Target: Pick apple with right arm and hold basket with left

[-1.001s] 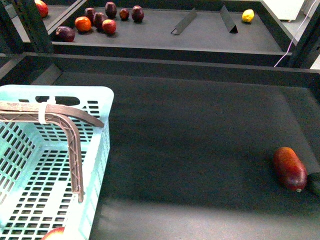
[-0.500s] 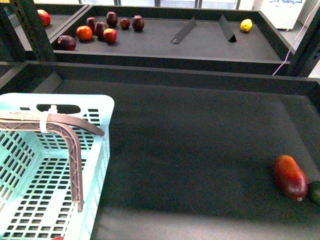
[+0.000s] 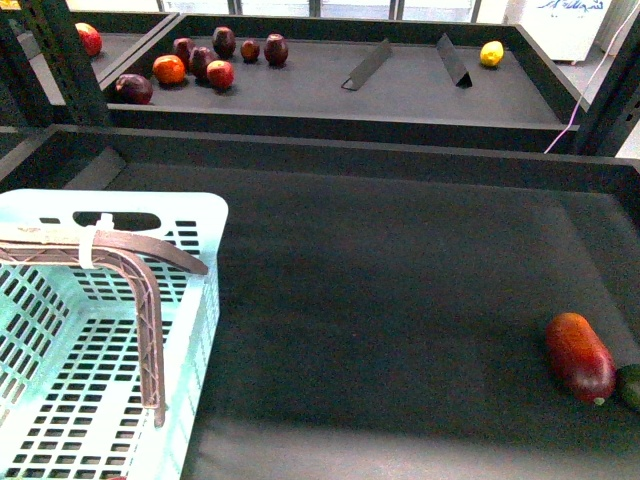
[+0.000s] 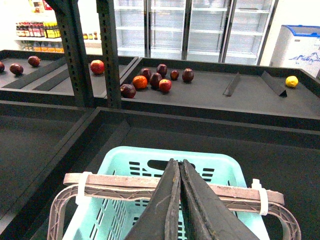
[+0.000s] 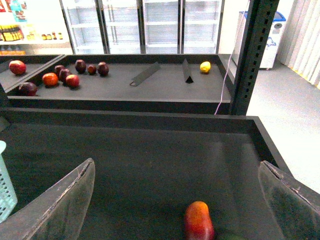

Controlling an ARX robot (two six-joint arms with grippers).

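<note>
The light mint-blue basket (image 3: 205,290) stands at the front left, its brown lattice handle (image 3: 140,270) raised, with a white zip tie (image 3: 88,245) on it. My left gripper (image 4: 180,164) is shut on the handle (image 4: 125,182) above the basket (image 4: 150,154). My right gripper (image 5: 175,169) is open and empty over the dark shelf floor, its fingers (image 5: 75,192) spread wide. The apple shows at the front right and low in the right wrist view. Neither arm shows in the front view.
The elongated dark red apple (image 3: 580,355) lies at the front right, also in the right wrist view (image 5: 198,220), beside a small dark green fruit (image 3: 631,386). Several round red and dark fruits (image 3: 200,62) and a yellow fruit (image 3: 491,53) lie on the far shelf. Metal uprights (image 3: 60,60) stand at the left.
A red round fruit that showed at the bottom edge inside the basket has almost dropped out of the front view. The basket sits slightly lower in the picture.
</note>
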